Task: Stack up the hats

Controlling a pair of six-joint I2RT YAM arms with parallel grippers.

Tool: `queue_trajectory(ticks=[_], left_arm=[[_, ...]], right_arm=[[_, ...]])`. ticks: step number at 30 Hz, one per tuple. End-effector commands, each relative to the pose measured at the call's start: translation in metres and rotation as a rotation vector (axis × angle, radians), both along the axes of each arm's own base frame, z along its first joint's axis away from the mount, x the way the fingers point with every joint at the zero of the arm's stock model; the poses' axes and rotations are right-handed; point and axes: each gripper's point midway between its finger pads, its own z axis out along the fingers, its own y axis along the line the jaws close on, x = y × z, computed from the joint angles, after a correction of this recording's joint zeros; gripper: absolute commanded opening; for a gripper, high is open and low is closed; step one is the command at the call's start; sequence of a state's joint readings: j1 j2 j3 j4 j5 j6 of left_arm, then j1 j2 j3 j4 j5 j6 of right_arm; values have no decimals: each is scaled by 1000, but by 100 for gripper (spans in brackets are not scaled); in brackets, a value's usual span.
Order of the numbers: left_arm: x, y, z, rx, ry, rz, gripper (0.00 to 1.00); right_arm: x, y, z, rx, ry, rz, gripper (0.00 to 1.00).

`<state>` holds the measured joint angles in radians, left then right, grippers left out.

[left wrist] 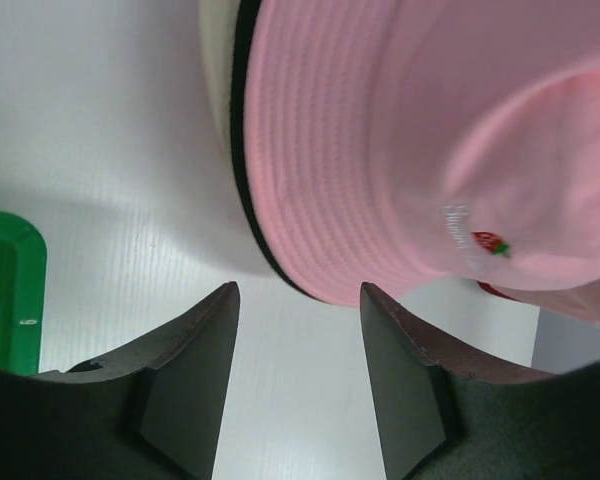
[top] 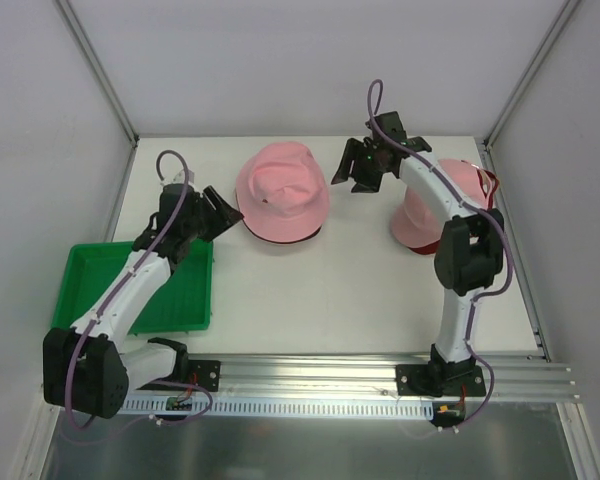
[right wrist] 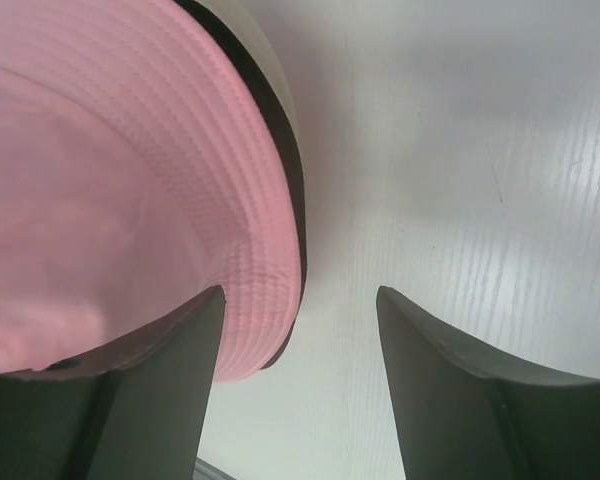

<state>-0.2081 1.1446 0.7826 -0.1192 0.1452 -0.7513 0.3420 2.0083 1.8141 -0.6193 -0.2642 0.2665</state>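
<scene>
A pink bucket hat (top: 282, 190) lies brim-down at the table's middle back. In both wrist views a black brim (left wrist: 242, 150) and a beige one (left wrist: 215, 80) peek out from under it. At the right, a pink baseball cap (top: 420, 225) sits over a red cap (top: 427, 248), partly hidden by the right arm. My left gripper (top: 217, 212) is open just left of the bucket hat's brim, with only bare table between the fingers (left wrist: 298, 295). My right gripper (top: 365, 165) is open at the brim's right edge (right wrist: 300, 295), holding nothing; the pink brim (right wrist: 110, 200) runs behind its left finger.
A flat green tray (top: 140, 290) sits at the front left, under the left arm; its corner (left wrist: 5, 290) shows in the left wrist view. White walls close in the table on three sides. A metal rail runs along the near edge.
</scene>
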Motion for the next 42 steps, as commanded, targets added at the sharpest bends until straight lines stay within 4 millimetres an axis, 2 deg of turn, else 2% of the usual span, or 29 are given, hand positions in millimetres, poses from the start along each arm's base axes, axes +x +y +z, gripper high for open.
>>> queue_trajectory(ticks=[1,6,11,13,14,15,19,20,21,22,23,24,25,27,28,29,31,36,42], left_arm=[[14,6,55,19,-142,22,53],[36,3,106,33,-287,25,56],[51,-8,126,49,-337,15,56],[49,-11,134,55,-363,13,57],[46,-15,136,54,-370,1,57],[43,-16,137,53,-373,-5,57],[19,-22,149,65,-401,-57,57],[14,-22,148,70,-396,-67,57],[6,-20,144,80,-378,-76,57],[-4,-19,149,85,-395,-94,57],[-11,-18,146,91,-386,-106,58],[-18,-18,144,92,-382,-121,58],[-29,-17,143,98,-371,-143,58],[-46,-21,139,94,-360,-203,58],[-54,-20,130,98,-329,-221,58],[-61,-21,122,99,-309,-240,58],[-75,-17,119,107,-315,-260,59],[-99,-15,107,132,-287,-325,59],[-108,-14,103,146,-290,-353,60]], right_arm=[[-8,-4,69,25,-143,6,67],[-18,7,95,31,-204,31,69],[-35,10,119,8,-264,52,72],[-43,8,126,-12,-293,60,74],[-49,5,140,-3,-326,59,75],[-56,4,136,-12,-323,63,76],[-79,-7,149,-2,-380,71,84],[-88,-12,162,9,-418,72,85],[-94,-16,151,-2,-405,77,90],[-99,-19,153,-7,-419,81,96],[-104,-22,153,-14,-425,80,98],[-114,-27,159,-7,-445,82,99],[-120,-30,146,-19,-425,89,99],[-133,-36,145,-19,-420,92,99],[-140,-38,134,-25,-395,97,100],[-143,-40,131,-30,-394,97,100],[-154,-47,127,-37,-393,83,99],[-167,-62,124,-64,-414,61,99],[-169,-70,120,-97,-412,37,99]])
